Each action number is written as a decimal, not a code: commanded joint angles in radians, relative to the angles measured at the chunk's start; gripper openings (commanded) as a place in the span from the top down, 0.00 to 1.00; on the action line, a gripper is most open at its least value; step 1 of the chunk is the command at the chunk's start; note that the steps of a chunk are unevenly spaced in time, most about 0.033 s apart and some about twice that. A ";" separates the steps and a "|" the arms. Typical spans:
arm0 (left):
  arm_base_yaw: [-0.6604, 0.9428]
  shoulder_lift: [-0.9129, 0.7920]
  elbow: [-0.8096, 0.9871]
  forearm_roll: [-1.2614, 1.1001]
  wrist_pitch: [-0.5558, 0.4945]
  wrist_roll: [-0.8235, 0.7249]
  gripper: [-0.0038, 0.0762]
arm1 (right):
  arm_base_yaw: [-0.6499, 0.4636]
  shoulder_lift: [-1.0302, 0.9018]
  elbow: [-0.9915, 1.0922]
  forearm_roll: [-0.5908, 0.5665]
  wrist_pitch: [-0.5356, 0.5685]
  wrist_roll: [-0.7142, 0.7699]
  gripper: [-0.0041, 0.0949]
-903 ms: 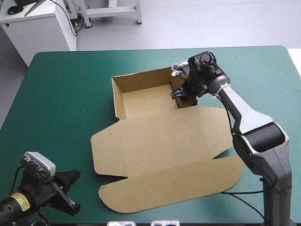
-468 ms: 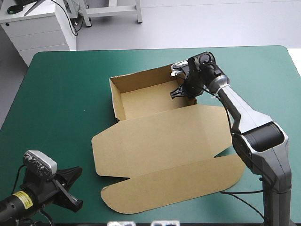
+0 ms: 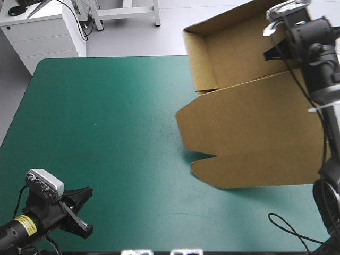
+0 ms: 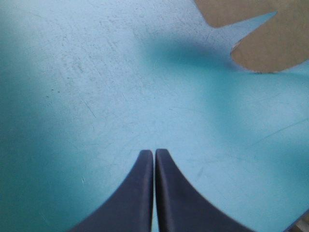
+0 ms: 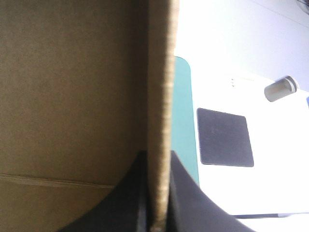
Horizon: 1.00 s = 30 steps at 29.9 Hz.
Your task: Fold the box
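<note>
Right pincer (image 5: 157, 162): mine, clamped on a tray wall, holding the box (image 3: 249, 133) tilted above the right side of the desk (image 3: 106, 117). The walls stand raised and the lid hangs flat, so I judge the folding largely done. Left pincer (image 4: 154, 153): closed, empty, low over the desk's near left corner.

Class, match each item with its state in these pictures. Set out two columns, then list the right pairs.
1. box
2. left gripper
3. right gripper
4. table cover

A. jaws shut on a brown wall
B. teal-green
C. held up at the table's right side
D. jaws shut, empty, over bare cover

Pairs: 1-C, 2-D, 3-A, 4-B
</note>
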 commanded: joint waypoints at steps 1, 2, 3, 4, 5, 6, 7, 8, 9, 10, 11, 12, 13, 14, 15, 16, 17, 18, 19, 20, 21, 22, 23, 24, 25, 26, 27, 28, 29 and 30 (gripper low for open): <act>-0.006 0.008 -0.024 -0.012 -0.068 0.001 0.96 | -0.134 -0.058 -0.027 0.019 -0.032 0.017 0.98; -0.006 0.008 -0.024 -0.012 -0.068 0.001 0.96 | -0.162 -0.058 -0.027 0.041 -0.032 0.017 0.98; -0.006 0.008 -0.024 -0.012 -0.066 0.001 0.96 | -0.207 -0.054 -0.027 0.081 -0.032 0.015 0.98; -0.006 0.008 -0.024 -0.014 -0.066 0.001 0.96 | -0.251 -0.046 -0.027 0.122 -0.032 0.005 0.98; -0.006 0.008 -0.024 -0.016 -0.062 0.001 0.96 | -0.294 -0.035 -0.027 0.165 -0.032 -0.004 0.98; -0.006 0.008 -0.024 -0.016 -0.062 0.001 0.96 | -0.326 -0.026 -0.027 0.199 -0.032 -0.015 0.98; -0.006 0.008 -0.024 -0.016 -0.062 0.001 0.96 | -0.378 -0.007 -0.027 0.254 -0.032 -0.027 0.98; -0.006 0.008 -0.024 -0.016 -0.062 0.001 0.96 | -0.400 0.006 -0.027 0.291 -0.032 -0.040 0.98; -0.006 0.008 -0.024 -0.016 -0.062 0.001 0.96 | -0.426 0.020 -0.027 0.330 -0.032 -0.051 0.98; -0.006 0.008 -0.024 -0.016 -0.062 0.001 0.96 | -0.462 0.044 -0.027 0.386 -0.028 -0.071 0.98; -0.006 0.008 -0.024 -0.016 -0.062 0.001 0.96 | -0.482 0.061 -0.027 0.421 -0.026 -0.078 0.98; -0.006 0.008 -0.024 -0.016 -0.060 0.001 0.96 | -0.504 0.082 -0.027 0.459 -0.020 -0.083 0.98; -0.006 0.008 -0.024 -0.016 -0.059 0.001 0.96 | -0.522 0.105 -0.027 0.490 -0.015 -0.086 0.98; -0.006 0.008 -0.024 -0.016 -0.055 0.001 0.96 | -0.536 0.128 -0.027 0.515 -0.010 -0.097 0.98; -0.006 0.008 -0.024 -0.016 -0.051 0.001 0.96 | -0.545 0.151 -0.026 0.532 -0.007 -0.113 0.98; -0.006 0.008 -0.024 -0.016 -0.050 0.001 0.96 | -0.551 0.171 -0.018 0.544 -0.007 -0.113 0.98; -0.006 0.008 -0.024 -0.014 -0.046 0.001 0.96 | -0.554 0.185 -0.013 0.546 -0.007 -0.120 0.98; -0.006 0.008 -0.024 -0.011 -0.044 -0.002 0.96 | -0.556 0.205 -0.006 0.541 -0.007 -0.137 0.98; -0.006 0.008 -0.024 -0.011 -0.041 0.002 0.96 | -0.556 0.218 0.005 0.532 -0.007 -0.151 0.98; -0.006 0.008 -0.024 -0.011 -0.041 0.002 0.96 | -0.556 0.229 0.015 0.524 -0.007 -0.158 0.98; -0.006 0.008 -0.024 -0.011 -0.041 0.001 0.96 | -0.560 0.245 0.026 0.520 -0.007 -0.158 0.98; -0.006 0.008 -0.024 -0.011 -0.041 -0.001 0.96 | -0.560 0.255 0.034 0.515 -0.007 -0.158 0.98; -0.006 0.008 -0.024 -0.011 -0.041 -0.002 0.96 | -0.564 0.268 0.044 0.513 -0.007 -0.158 0.98; -0.006 0.008 -0.024 -0.011 -0.039 -0.003 0.96 | -0.569 0.278 0.048 0.513 -0.007 -0.154 0.98; -0.006 0.008 -0.024 -0.013 -0.038 -0.005 0.96 | -0.571 0.288 0.053 0.515 -0.007 -0.146 0.98; -0.006 0.008 -0.024 -0.013 -0.035 -0.005 0.96 | -0.572 0.300 0.053 0.508 -0.007 -0.129 0.98; -0.006 0.008 -0.024 -0.013 -0.034 -0.005 0.96 | -0.573 0.304 0.053 0.499 -0.007 -0.124 0.98; -0.006 0.008 -0.024 -0.013 -0.034 -0.005 0.96 | -0.574 0.311 0.053 0.498 -0.007 -0.124 0.97; -0.006 0.008 -0.024 -0.013 -0.033 -0.005 0.96 | -0.579 0.315 0.053 0.503 -0.007 -0.124 0.97; -0.006 0.008 -0.024 -0.013 -0.033 -0.005 0.96 | -0.582 0.317 0.053 0.513 -0.007 -0.124 0.96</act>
